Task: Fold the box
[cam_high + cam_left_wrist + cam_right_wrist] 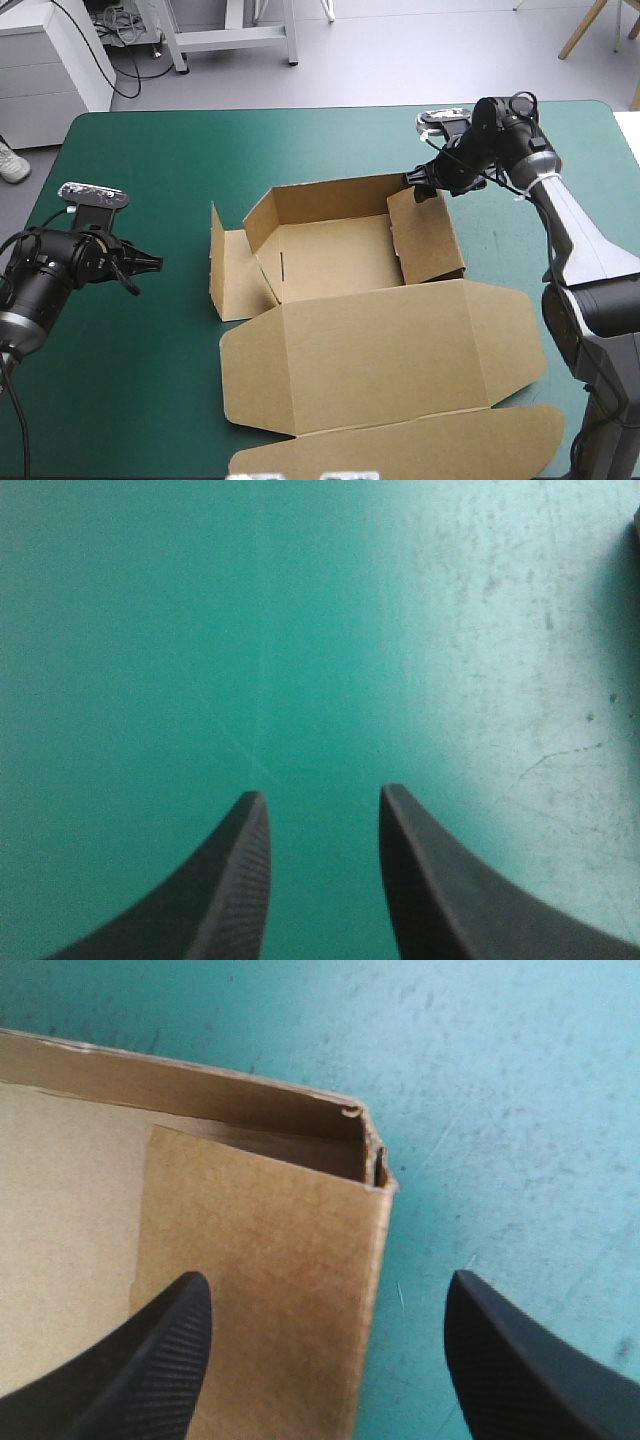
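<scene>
The brown box (340,255) lies mid-table as an open tray: back and right walls are raised, its left flap (228,272) is spread outward, and its wide lid (385,365) lies flat toward the near edge. My right gripper (422,184) is open at the tray's far right corner (375,1165), one finger (150,1370) over the right wall's inner side, the other finger (530,1370) outside over the teal-green cover. My left gripper (150,266) is open, left of the box and apart from it, its fingers (235,890) over bare cover.
The teal-green cover (140,380) lies bare left of the box and along the far edge. The lid's front flap (420,445) reaches the table's near edge.
</scene>
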Controlling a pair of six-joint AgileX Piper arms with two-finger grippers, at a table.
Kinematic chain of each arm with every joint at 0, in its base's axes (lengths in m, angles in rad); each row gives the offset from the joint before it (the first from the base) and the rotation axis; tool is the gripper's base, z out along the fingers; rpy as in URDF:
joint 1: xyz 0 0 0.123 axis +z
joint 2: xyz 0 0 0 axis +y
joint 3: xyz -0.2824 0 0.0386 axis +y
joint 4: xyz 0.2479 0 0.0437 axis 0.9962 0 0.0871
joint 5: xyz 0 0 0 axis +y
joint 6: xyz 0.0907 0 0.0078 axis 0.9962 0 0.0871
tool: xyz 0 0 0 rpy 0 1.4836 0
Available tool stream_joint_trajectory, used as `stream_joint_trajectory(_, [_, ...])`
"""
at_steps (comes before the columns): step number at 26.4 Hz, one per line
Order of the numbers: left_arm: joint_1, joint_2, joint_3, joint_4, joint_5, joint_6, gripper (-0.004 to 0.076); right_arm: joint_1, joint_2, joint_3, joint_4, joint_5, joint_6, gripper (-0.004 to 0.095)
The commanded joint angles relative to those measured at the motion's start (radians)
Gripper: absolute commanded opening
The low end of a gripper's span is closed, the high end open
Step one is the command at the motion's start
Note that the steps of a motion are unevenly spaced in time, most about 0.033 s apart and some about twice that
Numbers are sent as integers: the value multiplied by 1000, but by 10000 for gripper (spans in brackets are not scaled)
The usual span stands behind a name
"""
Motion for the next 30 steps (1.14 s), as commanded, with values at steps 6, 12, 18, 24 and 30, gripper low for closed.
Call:
stream_joint_trajectory(6, [1, -31, -25, 2, -25, 21, 256, -2, -185, -57, -86, -6, 37, 621])
stream_joint_trajectory(12, [1, -31, -25, 2, -23, 21, 256, 19, -305, -57, -91, -6, 54, 621])
stream_joint_trajectory(18, [1, -31, -25, 2, -21, 21, 256, 137, -421, -31, -177, -3, 119, 621])
stream_joint_trajectory(24, [1, -31, -25, 37, -6, 21, 256, 201, -481, 167, -216, -3, 169, 621])
stream_joint_trajectory(30, [1, -31, -25, 44, -2, 21, 256, 172, -414, 266, -241, -5, 174, 703])
